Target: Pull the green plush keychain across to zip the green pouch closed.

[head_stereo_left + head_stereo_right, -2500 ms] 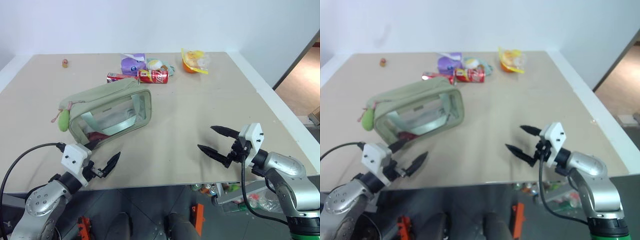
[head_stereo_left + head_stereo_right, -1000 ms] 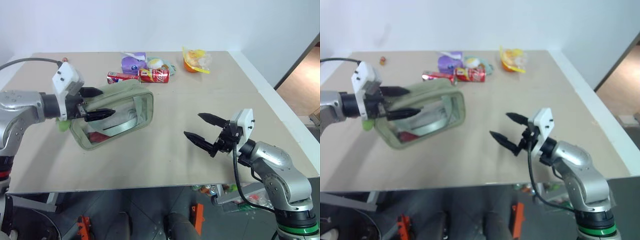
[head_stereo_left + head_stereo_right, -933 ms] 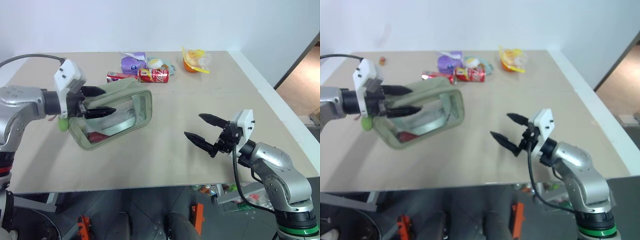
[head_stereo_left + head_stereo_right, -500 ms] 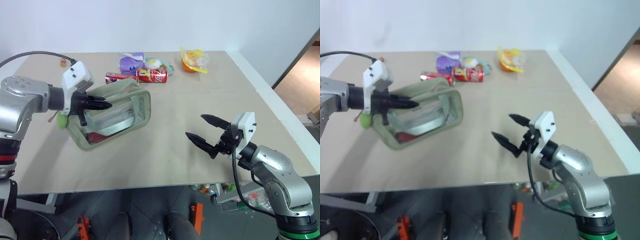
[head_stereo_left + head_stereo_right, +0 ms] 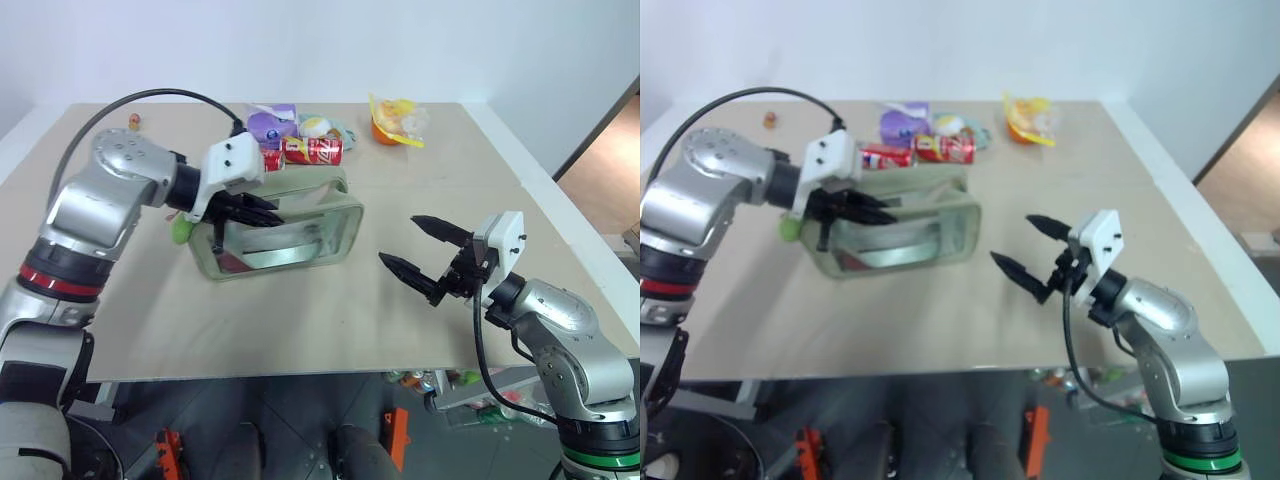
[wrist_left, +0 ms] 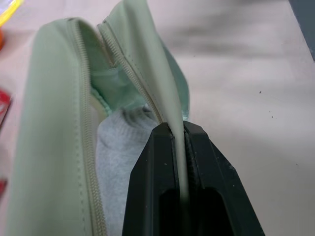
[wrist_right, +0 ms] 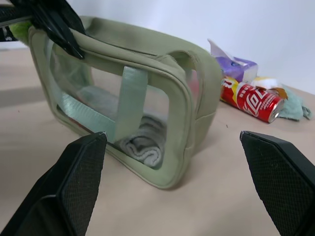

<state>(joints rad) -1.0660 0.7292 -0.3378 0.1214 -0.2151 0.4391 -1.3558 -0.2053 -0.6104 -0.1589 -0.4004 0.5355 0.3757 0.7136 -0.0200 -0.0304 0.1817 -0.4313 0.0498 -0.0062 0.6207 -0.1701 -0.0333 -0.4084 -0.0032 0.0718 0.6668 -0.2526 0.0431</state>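
Observation:
The green pouch (image 5: 290,228) stands on the table with its clear window side toward me. Its zipper (image 6: 123,69) gapes, and grey cloth (image 6: 120,147) lies inside. My left gripper (image 5: 268,214) is shut on the pouch's top fabric edge beside the zipper, which the left wrist view shows pinched between the fingers (image 6: 206,162). The green plush keychain (image 5: 180,229) hangs at the pouch's left end, partly behind my left arm, and also appears as the keychain (image 7: 18,30) in the right wrist view. My right gripper (image 5: 400,240) hovers open, just right of the pouch and touching nothing.
Behind the pouch lie red cans (image 5: 312,152), a purple packet (image 5: 267,124) and an orange item in yellow and clear wrap. A small object (image 5: 133,121) sits at the far left. The table's near edge (image 5: 300,372) runs close under both arms.
My left gripper closed on the pouch's top edge and swung right, dragging and turning the pouch toward the table's middle. The right gripper stayed open and in place.

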